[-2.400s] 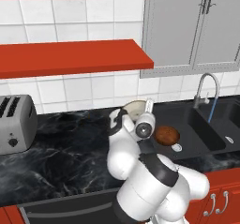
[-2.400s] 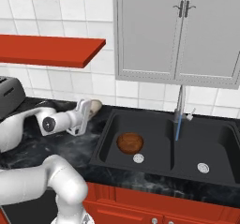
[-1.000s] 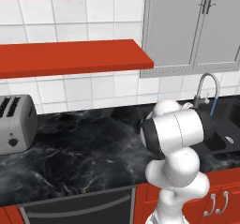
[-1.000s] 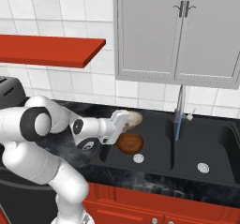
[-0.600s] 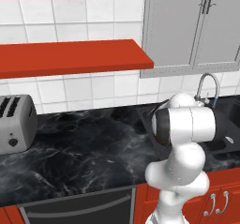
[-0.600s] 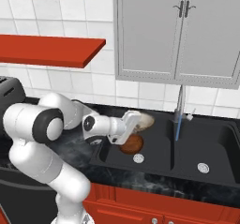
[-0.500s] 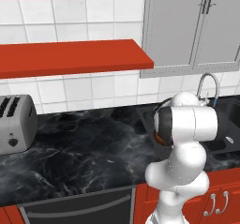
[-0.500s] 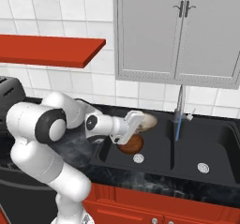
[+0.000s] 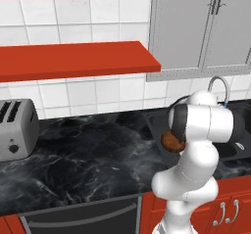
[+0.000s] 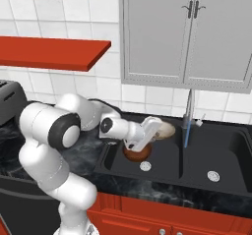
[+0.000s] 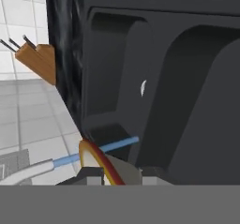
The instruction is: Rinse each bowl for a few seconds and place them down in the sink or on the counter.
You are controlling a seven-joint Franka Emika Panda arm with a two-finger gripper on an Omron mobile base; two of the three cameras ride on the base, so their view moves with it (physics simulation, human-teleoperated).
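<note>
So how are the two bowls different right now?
The cream-white bowl is pale with a tan rim; the reddish-brown bowl is dark and wood-like. The cream-white bowl is held up in the air by the gripper, close to the faucet; the reddish-brown bowl sits down in the left basin of the sink, with nothing holding it. Both are small, round and shallow.

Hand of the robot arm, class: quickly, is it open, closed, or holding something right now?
Hand: closed on the cream bowl, holding it by its rim over the sink, next to the faucet.
</note>
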